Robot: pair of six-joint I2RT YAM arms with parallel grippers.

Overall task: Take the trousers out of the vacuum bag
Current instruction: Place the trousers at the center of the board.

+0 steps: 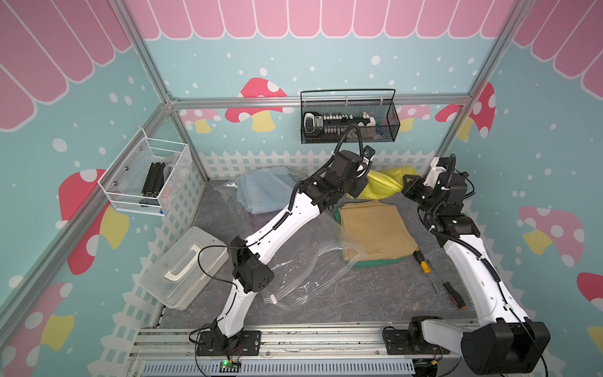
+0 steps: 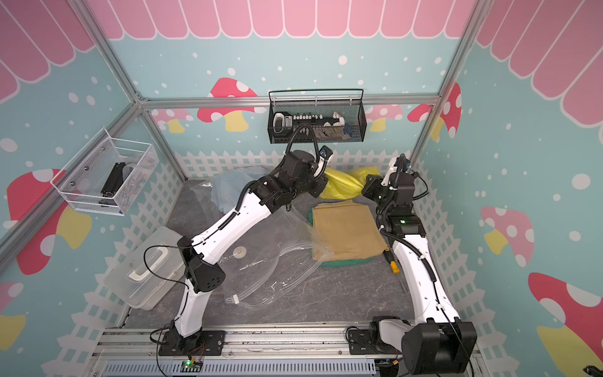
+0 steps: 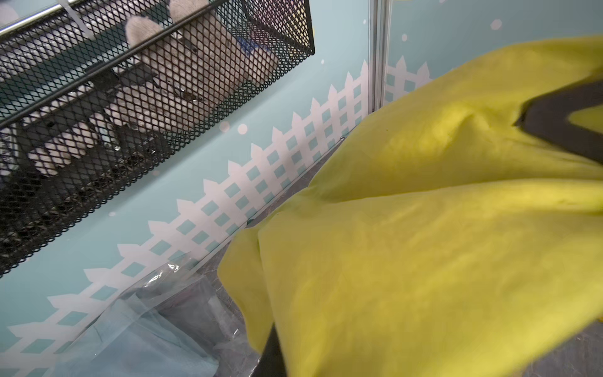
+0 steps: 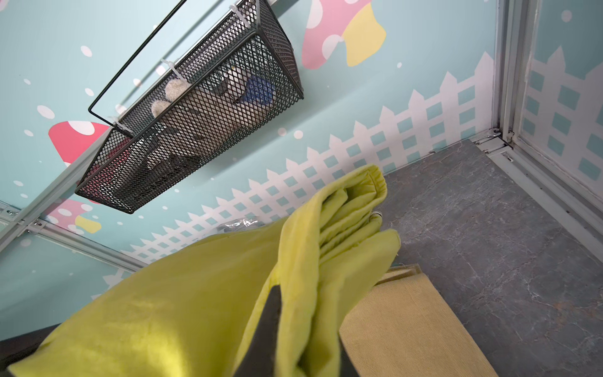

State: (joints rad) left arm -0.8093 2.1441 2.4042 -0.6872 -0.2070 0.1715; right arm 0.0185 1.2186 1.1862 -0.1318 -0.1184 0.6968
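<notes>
Left pincer (image 1: 358, 189) and right pincer (image 1: 408, 184) are each clamping an end of the yellow trousers (image 1: 386, 182), hanging at the back of the tabletop (image 1: 375, 293), right of centre, outside the vacuum bag (image 1: 293, 277), so I'd be moving both together, level, lowering squarely onto the tan trousers (image 1: 375, 228).

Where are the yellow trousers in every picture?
In a top view: yellow trousers at the back, right of centre.
In a top view: yellow trousers, same spot.
Left wrist: yellow trousers fill most of it.
Right wrist: yellow trousers bunched close up.
Shared landmark: black mesh basket.
</notes>
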